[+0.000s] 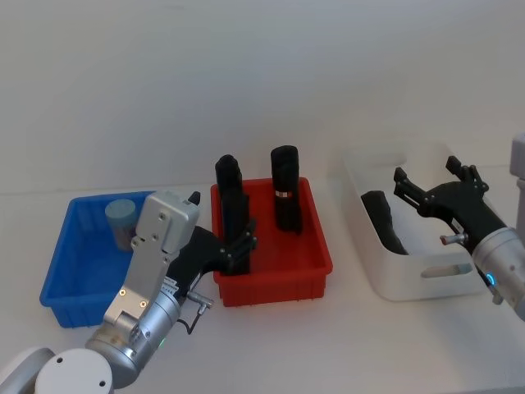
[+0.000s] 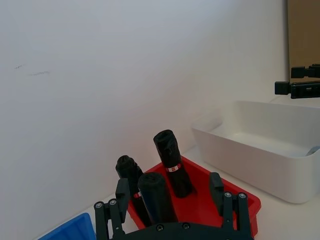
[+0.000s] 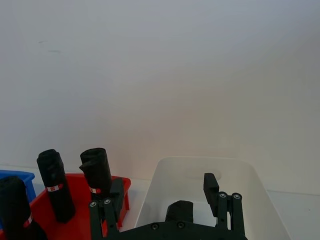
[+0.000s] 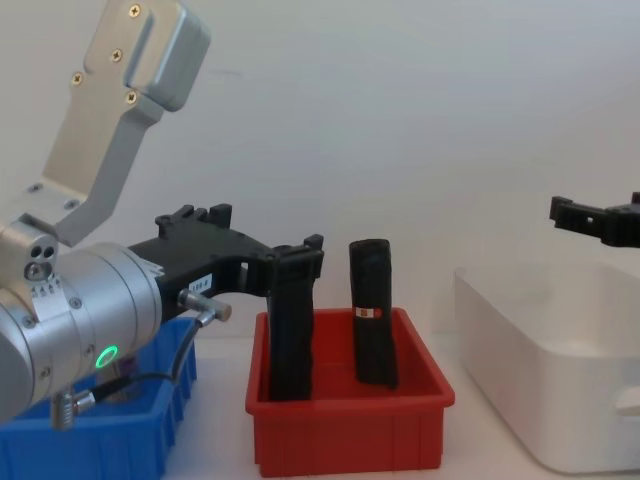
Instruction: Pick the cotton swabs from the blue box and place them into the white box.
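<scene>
**Risk: left gripper over the wrong bin**

We find the cotton swabs [image 1: 123, 220] jar in the blue box [image 1: 70, 275]. The left gripper [image 1: 238, 246], jaws spread, hangs by the red bin [image 1: 312, 263]; descending here risks striking the black blocks [image 1: 285, 197]. The right gripper [image 1: 431, 185], jaws spread, hovers over the white box [image 1: 426, 279].

- Left gripper [image 4: 295, 262] large on the left side — black fingers open, tips at the top of the nearest black block [image 4: 291, 335], above the red bin [image 4: 350, 435].
- Silver wrist with a green light low at the left edge, over the blue box [image 4: 110, 435].
- Three black blocks upright in the red bin; the farther two each carry a small red-white band.
- Red bin between blue box and white box [image 4: 545, 360].
- Right gripper [image 4: 600, 220] at the right edge — black, above the white box, clear of its rim; fingers too cropped to judge.
- Plain white wall behind.
</scene>
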Motion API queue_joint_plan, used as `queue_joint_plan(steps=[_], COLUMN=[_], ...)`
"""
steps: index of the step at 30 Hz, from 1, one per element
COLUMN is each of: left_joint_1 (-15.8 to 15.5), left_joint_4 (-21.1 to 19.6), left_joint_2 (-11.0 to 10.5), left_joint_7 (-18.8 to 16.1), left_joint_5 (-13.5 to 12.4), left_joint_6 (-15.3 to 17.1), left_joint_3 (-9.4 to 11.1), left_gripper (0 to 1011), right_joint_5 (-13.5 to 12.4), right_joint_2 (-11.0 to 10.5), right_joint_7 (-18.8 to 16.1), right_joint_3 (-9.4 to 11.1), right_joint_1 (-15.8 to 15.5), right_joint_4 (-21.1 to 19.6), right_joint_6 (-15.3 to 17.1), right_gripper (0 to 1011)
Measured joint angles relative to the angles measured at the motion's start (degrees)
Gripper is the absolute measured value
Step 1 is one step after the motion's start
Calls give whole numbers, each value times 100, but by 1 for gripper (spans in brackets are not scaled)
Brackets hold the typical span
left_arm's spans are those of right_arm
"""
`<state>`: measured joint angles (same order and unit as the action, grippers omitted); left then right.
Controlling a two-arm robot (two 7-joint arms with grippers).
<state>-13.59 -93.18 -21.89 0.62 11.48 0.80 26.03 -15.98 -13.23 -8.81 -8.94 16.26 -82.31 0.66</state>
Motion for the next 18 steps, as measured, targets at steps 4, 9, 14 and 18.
queue_joint_plan(steps=[4, 9, 14, 18], left_joint_1=[0, 0, 0, 0], left_joint_4=[0, 0, 0, 0], left_joint_2=[0, 0, 0, 0], left_joint_7=[0, 0, 0, 0], left_joint_5=[0, 0, 0, 0], left_joint_6=[0, 0, 0, 0], left_joint_3=[0, 0, 0, 0], left_gripper=[1004, 1004, 1004, 1004], right_joint_5=[-2, -6, -8, -8], right_joint_2=[-1, -4, -7, -7], right_joint_7=[-12, -27, -34, -39], right_joint_3=[2, 6, 9, 11], right_joint_1=[-5, -11, -13, -15], right_joint_4=[0, 0, 0, -1], right_joint_6=[-14, -32, -41, -45], right_gripper=[1002, 1001, 1001, 1002])
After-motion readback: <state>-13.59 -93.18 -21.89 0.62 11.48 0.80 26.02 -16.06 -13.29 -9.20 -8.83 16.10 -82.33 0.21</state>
